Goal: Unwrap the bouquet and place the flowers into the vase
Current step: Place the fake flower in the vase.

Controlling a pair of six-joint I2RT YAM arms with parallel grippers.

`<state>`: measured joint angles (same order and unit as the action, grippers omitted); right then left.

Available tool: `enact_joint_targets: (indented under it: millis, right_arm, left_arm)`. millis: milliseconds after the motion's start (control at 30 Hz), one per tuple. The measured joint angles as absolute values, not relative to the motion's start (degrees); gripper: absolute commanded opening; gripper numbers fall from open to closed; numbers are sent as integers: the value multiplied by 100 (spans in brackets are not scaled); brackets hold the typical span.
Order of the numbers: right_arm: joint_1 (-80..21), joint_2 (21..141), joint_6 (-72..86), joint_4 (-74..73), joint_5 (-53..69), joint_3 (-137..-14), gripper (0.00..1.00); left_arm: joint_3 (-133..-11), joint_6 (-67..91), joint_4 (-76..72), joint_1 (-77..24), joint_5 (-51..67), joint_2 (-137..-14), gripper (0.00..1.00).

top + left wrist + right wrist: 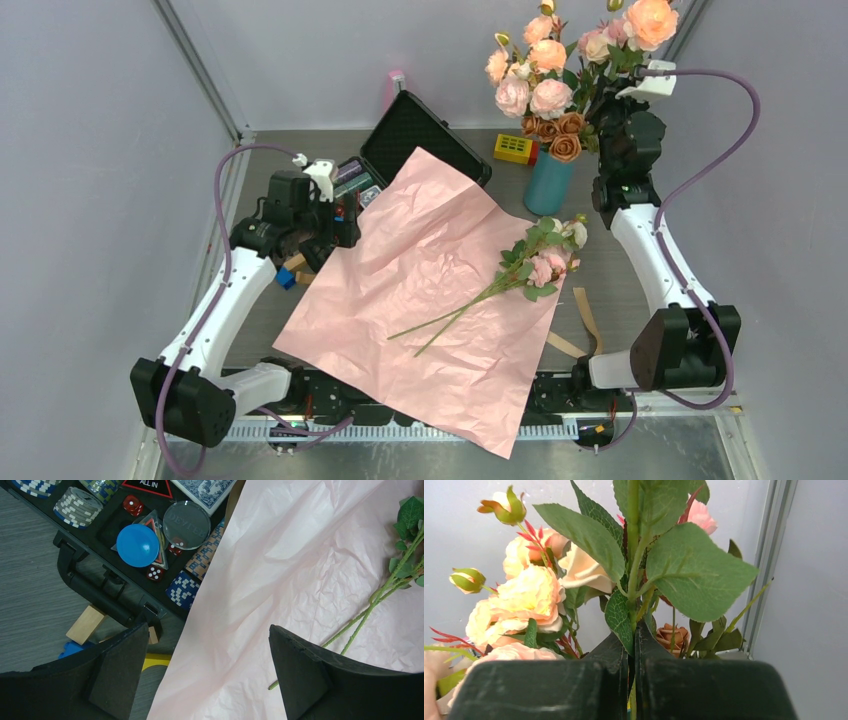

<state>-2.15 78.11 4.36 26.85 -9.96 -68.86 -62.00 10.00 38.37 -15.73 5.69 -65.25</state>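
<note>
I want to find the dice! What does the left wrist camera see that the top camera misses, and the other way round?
Clear only in the left wrist view: red dice, poker chips and a blue disc inside the black case. Only the top view: the teal vase, the big rose bunch above it, tan ribbon, the right arm. Both: the left hand, the pink paper, the flowers with green stems lying on it, and the case.
</note>
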Motion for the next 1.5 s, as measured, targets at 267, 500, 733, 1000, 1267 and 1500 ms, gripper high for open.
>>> enact_joint_targets:
  millis: [267,500,733,1000,1267,1500]
  right_arm:
    - [-215,7909,440,2550,-1133,-7065,0]
    - [-215,7929,440,2585,-1105,-7074,0]
    - [-237,7924,438,2692,-1041,-6458,0]
    - [-307,7922,451,2759,-991,-5968,6]
    - [-329,7719,582,2985,-1002,-5599,15]
    - [-331,7476,663,2849,-1026,-5439,26]
  left_arm:
    - [-6200,1000,3837,-1573,580,-6541,93]
    - [-6200,1000,3837,-1573,609,-6541,93]
    - [-6200,1000,3837,-1573,642,-6552,92]
    - [-6198,1000,3837,-1573,683,-6580,93]
    - [-6193,1000,3837,-1573,718,-6580,93]
    - [-6180,1002,3837,-1573,735,-6578,93]
